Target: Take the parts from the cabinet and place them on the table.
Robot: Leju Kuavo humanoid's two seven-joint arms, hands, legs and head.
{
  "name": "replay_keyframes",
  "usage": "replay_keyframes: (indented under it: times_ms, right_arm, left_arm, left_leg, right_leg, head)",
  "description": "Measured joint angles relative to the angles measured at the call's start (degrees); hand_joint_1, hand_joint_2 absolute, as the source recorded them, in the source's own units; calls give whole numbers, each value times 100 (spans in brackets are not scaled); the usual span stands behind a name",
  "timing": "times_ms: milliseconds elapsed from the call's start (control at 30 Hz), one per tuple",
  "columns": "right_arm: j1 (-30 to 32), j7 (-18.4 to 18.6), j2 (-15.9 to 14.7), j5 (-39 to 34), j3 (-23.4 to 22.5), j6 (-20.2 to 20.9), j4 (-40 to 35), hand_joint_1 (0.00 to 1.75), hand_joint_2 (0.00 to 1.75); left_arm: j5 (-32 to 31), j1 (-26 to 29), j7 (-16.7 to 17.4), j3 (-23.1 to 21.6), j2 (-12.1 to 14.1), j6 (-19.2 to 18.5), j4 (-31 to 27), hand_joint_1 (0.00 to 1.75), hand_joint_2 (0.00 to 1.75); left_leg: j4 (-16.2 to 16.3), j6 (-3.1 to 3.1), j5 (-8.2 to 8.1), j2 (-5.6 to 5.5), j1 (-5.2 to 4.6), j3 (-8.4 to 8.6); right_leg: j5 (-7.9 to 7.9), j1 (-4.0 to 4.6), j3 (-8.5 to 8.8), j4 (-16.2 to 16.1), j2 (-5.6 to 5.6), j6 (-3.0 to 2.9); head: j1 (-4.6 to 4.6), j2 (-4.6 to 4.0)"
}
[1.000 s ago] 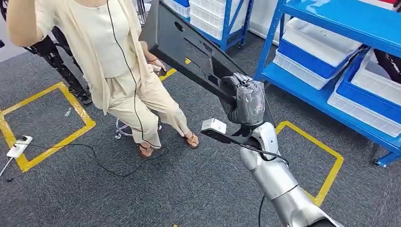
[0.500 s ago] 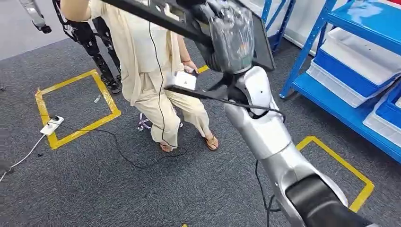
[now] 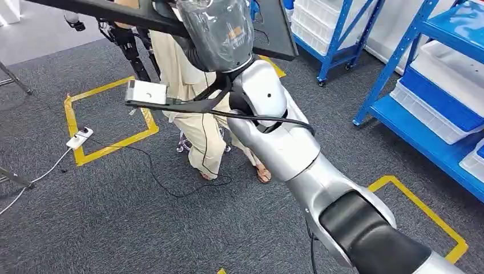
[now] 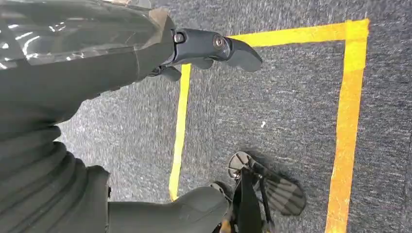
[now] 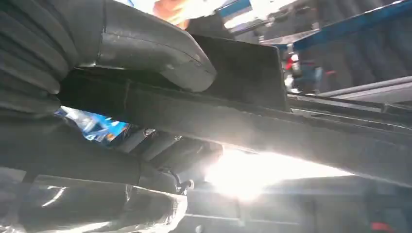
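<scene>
yellow tape square [image 3: 108, 123] on the carpet at left, a person [image 3: 197, 123] half hidden behind the right hand [image 3: 217, 34], which grips the long black part [image 3: 114, 12], cut off at the top. left hand [image 4: 73, 53] hangs, fingers apart, holding nothing.

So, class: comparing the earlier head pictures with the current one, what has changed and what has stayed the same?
The whole view has swung, so the camera moved. The right hand has risen toward the picture's top, carrying the long flat black plastic panel with it. It still grips that panel; the person in cream clothes stays close by.
</scene>
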Motion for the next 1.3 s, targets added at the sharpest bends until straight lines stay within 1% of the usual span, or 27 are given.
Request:
replay_keyframes:
  times_ms: [100, 133, 200, 233, 300, 333, 367, 433, 467, 500, 533, 600, 633, 700, 733, 800, 833, 867, 900, 933, 967, 1000, 1133, 1167, 1200, 1233, 1300]
  right_arm:
    - [93, -9, 107, 41, 113, 2, 31, 175, 175]
    - [118, -15, 166, 57, 149, 2, 33, 175, 175]
    - [149, -18, 194, 61, 201, 2, 44, 175, 175]
    - [158, -17, 190, 59, 221, 2, 50, 175, 175]
    - [244, -17, 179, 57, 240, 2, 85, 175, 175]
    - [283, -17, 177, 57, 262, 2, 105, 175, 175]
    - [296, -20, 181, 48, 278, 2, 116, 175, 175]
    - [295, -53, 216, 0, 302, -15, 133, 175, 175]
    - [294, -61, 253, -4, 310, -24, 140, 175, 175]
    - [299, -70, 280, -4, 326, -37, 164, 175, 175]
    - [297, -101, 337, 6, 352, -46, 177, 175, 175]
    - [307, -114, 415, -31, 369, -61, 219, 175, 175]
    - [309, -122, 488, -94, 378, -77, 234, 175, 175]
    - [335, -155, 671, -236, 404, -96, 236, 175, 175]
    - [347, -162, 713, -267, 411, -101, 236, 175, 175]
    - [420, -168, 730, -302, 424, -98, 247, 175, 175]
    - [465, -168, 734, -308, 426, -96, 260, 175, 175]
    - [497, -168, 741, -310, 428, -90, 269, 175, 175]
    - [511, -168, 743, -310, 428, -85, 271, 175, 175]
    - [509, -168, 749, -313, 428, -85, 271, 175, 175]
    - [505, -168, 765, -313, 428, -85, 269, 175, 175]
    - [504, -168, 782, -313, 426, -85, 269, 175, 175]
    - [505, -168, 796, -313, 424, -85, 271, 175, 175]
    - [502, -168, 809, -313, 420, -85, 267, 175, 175]
    - [500, -164, 809, -313, 420, -85, 269, 175, 175]
    - [492, -149, 796, -302, 411, -85, 269, 175, 175]
    - [555, -116, 761, -287, 380, -79, 271, 175, 175]
  left_arm:
    - [-15, -3, 9, 0, -4, 18, 0, 0, 175]
    - [-15, -3, 20, 0, -6, 26, 0, 0, 175]
    - [-15, -4, 24, 0, -9, 44, 0, 0, 175]
    - [-17, -15, 24, 0, -4, 42, -2, 0, 175]
    - [-15, -13, 26, 0, -13, 42, -2, 0, 175]
    - [-15, -4, 33, 0, -13, 42, -2, 0, 175]
    - [-17, 6, 37, 0, -18, 42, -2, 0, 175]
    - [-15, 11, 42, 0, -20, 59, -2, 0, 175]
    - [-15, 11, 42, 0, -20, 68, -2, 0, 175]
    - [-6, 16, 42, 4, -11, 77, -2, 0, 175]
    - [0, 16, 42, 7, -7, 81, -2, 0, 175]
    - [11, 43, 44, 22, -7, 94, -2, 0, 175]
    - [11, 58, 64, 35, -2, 98, -2, 0, 175]
    - [246, 64, 70, 99, -13, 81, -2, 0, 175]
    - [440, 49, 41, 177, -15, 46, -2, 0, 175]
    - [546, 27, 17, 372, -28, 57, -2, 0, 175]
    - [479, 41, 11, 387, -28, 63, -2, 0, 175]
    - [457, 50, 9, 393, -22, 68, -2, 0, 175]
    - [446, 53, 9, 404, -13, 70, -2, 0, 175]
    - [424, 53, 7, 411, -4, 70, -2, 0, 175]
    - [417, 51, 7, 413, 0, 70, -2, 0, 175]
    - [411, 34, 4, 415, 4, 72, -4, 0, 175]
    - [407, 34, 2, 424, 11, 76, -4, 0, 175]
    - [407, 40, 4, 426, 7, 76, -2, 0, 175]
    - [407, 33, 2, 426, 2, 79, -4, 0, 175]
    - [407, 28, 0, 428, 11, 94, -4, 0, 175]
    - [385, 13, -2, 431, 15, 96, -4, 0, 175]
  left_leg:
    - [-30, 39, 13, -187, -31, -38]
    - [-120, 93, 63, -251, 7, 35]
    - [-199, 152, 120, -319, 53, 78]
    - [-200, 154, 119, -393, 58, 71]
    - [-198, 153, 118, -542, 59, 66]
    - [-197, 150, 119, -617, 61, 66]
    - [-195, 145, 119, -675, 68, 67]
    - [-173, 110, 118, -829, 92, 69]
    - [-149, 76, 107, -884, 99, 62]
    - [-120, 18, 88, -924, 81, 39]
    - [-107, -18, 89, -965, 82, 6]
    - [-149, -99, 132, -1020, 128, -14]
    - [-140, -129, 124, -1050, 133, -26]
    - [166, -165, -83, -596, 115, -146]
    - [556, -184, -293, -492, 126, -326]
    - [1478, -200, -668, -426, 134, -789]
    - [1685, -198, -698, -420, 134, -905]
    - [1624, -184, -619, -418, 133, -881]
    - [1290, -155, -429, -410, 128, -708]
    - [786, -116, -204, -364, 117, -428]
    - [293, -66, -31, -227, 90, -128]
    - [-6, -37, -62, -1, 26, 25]
    - [-45, 37, -22, -236, -20, 16]
    - [-152, 87, 50, -287, 67, 89]
    - [-183, 104, 61, -322, 50, 111]
    - [-181, 125, 75, -358, 58, 110]
    - [-179, 128, 77, -500, 57, 103]
  right_leg:
    - [-10, -21, 22, -31, -131, 37]
    - [-45, 14, 30, -20, -146, 68]
    - [-235, -38, -145, 361, 239, 81]
    - [-436, -64, -379, 849, 335, 66]
    - [-722, -104, -816, 1710, 372, 79]
    - [-718, -112, -908, 1845, 374, 127]
    - [-618, -135, -857, 1686, 375, 179]
    - [-153, -200, -385, 651, 422, 326]
    - [26, -240, -161, 178, 547, 371]
    - [28, -251, -141, 79, 686, 329]
    - [62, -238, -97, 33, 644, 255]
    - [83, -182, -105, 42, 584, 181]
    - [106, -208, -98, 19, 543, 136]
    - [119, -221, -76, 4, 474, 56]
    - [104, -199, -68, 4, 421, 14]
    - [85, -145, -60, 4, 289, -30]
    - [78, -124, -60, 5, 233, -41]
    - [73, -105, -58, 5, 179, -48]
    - [66, -88, -55, 5, 121, -57]
    - [62, -76, -46, 5, 71, -60]
    - [56, -65, -35, 4, 33, -66]
    - [37, -24, -32, 10, -5, -43]
    - [11, -7, -14, -17, -172, 18]
    - [-39, 7, -66, 52, -113, 59]
    - [-129, -28, -119, 234, 120, 67]
    - [-295, -42, -282, 591, 257, 46]
    - [-615, -80, -721, 1472, 349, 33]
  head:
    - [0, 0]
    - [2, 0]
    - [4, 0]
    - [20, 0]
    - [18, 0]
    - [18, 0]
    - [18, 0]
    - [18, 0]
    - [17, 0]
    - [13, 0]
    - [20, 0]
    - [11, 0]
    - [13, 0]
    - [-22, 0]
    - [-20, 0]
    - [-20, 0]
    - [-20, 0]
    - [-20, 0]
    - [-20, 0]
    - [-20, 0]
    - [-20, 0]
    - [-20, 0]
    - [-15, 0]
    - [-9, 0]
    - [-11, 0]
    - [-2, 0]
    - [0, 0]
